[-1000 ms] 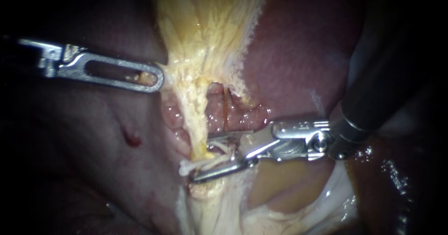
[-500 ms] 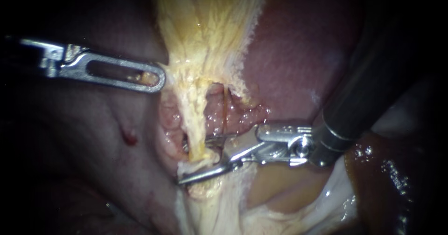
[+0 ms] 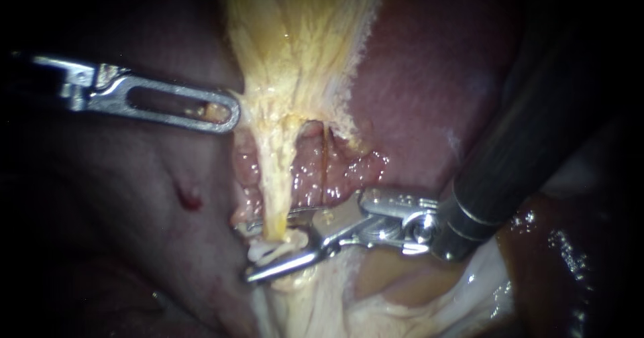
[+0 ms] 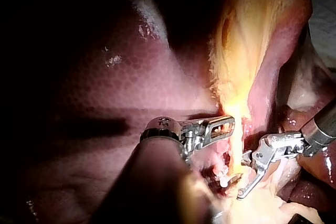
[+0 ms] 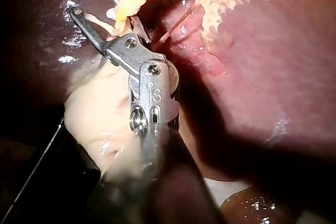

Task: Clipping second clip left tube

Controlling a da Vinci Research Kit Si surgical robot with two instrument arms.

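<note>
In the endoscope view, the left instrument (image 3: 227, 113) is clamped on the edge of the yellow tissue sheet (image 3: 295, 56) and holds it out to the side. The right instrument (image 3: 245, 252) has its jaws spread and nothing gripped. They straddle the left tube (image 3: 276, 177) at its low end, with a white clip (image 3: 263, 249) between them; I cannot tell whether that clip rides in the jaws or already sits on the tube.

In the left wrist view, one jaw of the right instrument (image 4: 240, 179) shows on the near side of the tube, and the other is hidden behind it.

In the right wrist view, one jaw tip stands free while the other is buried under yellow tissue.

The risk from here is a partial bite — closing before the hidden tip is clear past the tube could pinch only part of it, or nip the thin red right tube (image 3: 327, 160) just beside.
</note>
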